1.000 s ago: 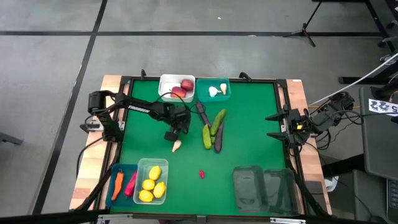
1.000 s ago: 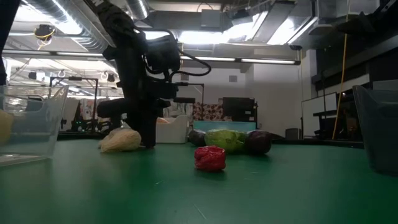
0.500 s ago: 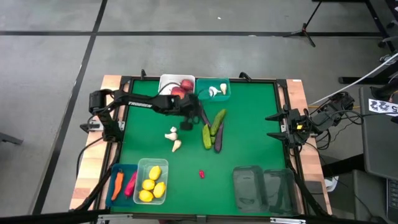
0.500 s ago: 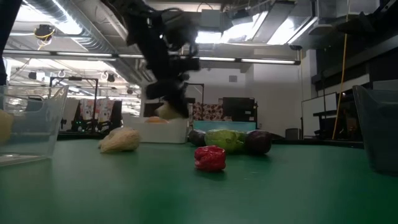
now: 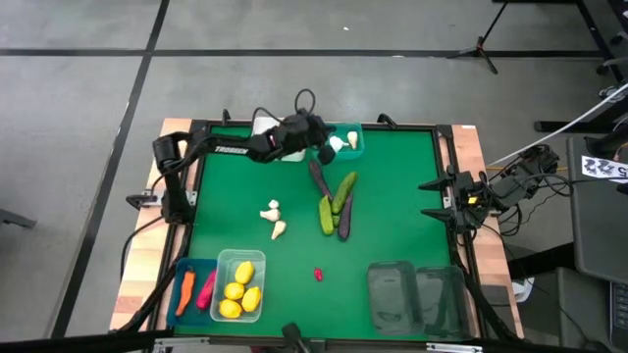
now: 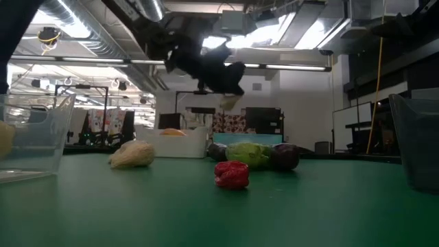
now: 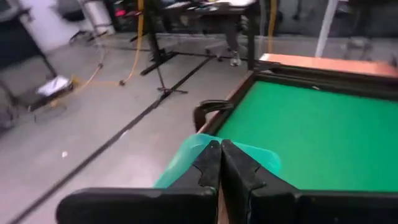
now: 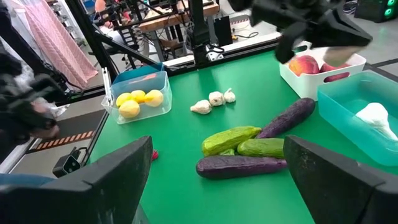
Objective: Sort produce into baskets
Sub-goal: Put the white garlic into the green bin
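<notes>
A white toy garlic bulb [image 6: 230, 101] hangs pinched in the closed left gripper [image 5: 322, 155] above the teal plastic basket [image 5: 350, 149] — the delivery step, I judge. Next: open over the garlic already there. Cucumbers [image 5: 334, 203] and eggplants lie just beside; the right gripper [image 5: 429, 197] waits wide at the table's edge.

I see a bright green table top [image 5: 392, 196] framed in pale wood. On it: 2 purple eggplants [image 5: 342, 221], 2 green cucumbers [image 5: 327, 214], white garlic [image 5: 274, 219], 1 red chilli [image 5: 318, 274]. The teal bin [image 5: 353, 149] holds white garlic; the clear pale green bin [image 5: 257, 286] holds yellow lemons; the blue bin [image 5: 181, 267] shows orange and red.
</notes>
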Available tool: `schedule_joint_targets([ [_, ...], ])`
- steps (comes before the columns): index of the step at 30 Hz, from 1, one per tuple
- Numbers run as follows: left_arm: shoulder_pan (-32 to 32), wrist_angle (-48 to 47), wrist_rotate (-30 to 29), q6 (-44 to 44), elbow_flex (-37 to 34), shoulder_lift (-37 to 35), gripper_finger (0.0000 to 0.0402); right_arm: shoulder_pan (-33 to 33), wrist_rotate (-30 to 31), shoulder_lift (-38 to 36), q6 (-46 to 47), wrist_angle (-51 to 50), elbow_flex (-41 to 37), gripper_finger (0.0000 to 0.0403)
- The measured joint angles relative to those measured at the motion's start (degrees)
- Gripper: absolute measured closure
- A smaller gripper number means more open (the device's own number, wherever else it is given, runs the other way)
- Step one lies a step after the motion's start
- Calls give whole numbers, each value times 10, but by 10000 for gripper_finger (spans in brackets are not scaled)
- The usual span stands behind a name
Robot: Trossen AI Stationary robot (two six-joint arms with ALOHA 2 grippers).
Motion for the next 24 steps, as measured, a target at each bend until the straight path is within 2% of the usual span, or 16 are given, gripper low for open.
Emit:
schedule_joint_targets([
  [3, 18, 22, 7, -38, 0, 22, 400, 0, 0, 0, 0, 0, 0, 42],
  [9, 36, 60, 24, -50, 0, 37, 387, 0, 0, 0, 0, 0, 0, 42],
  [13, 34, 91, 56, -33, 0, 37, 347, 0, 0, 0, 0, 0, 0, 42],
  [20, 36, 89, 94, -8, 0, 36, 257, 0, 0, 0, 0, -1, 0, 42],
  [24, 21, 20, 156, -21, 2, -4, 224, 0, -1, 0, 2, -1, 0, 42],
])
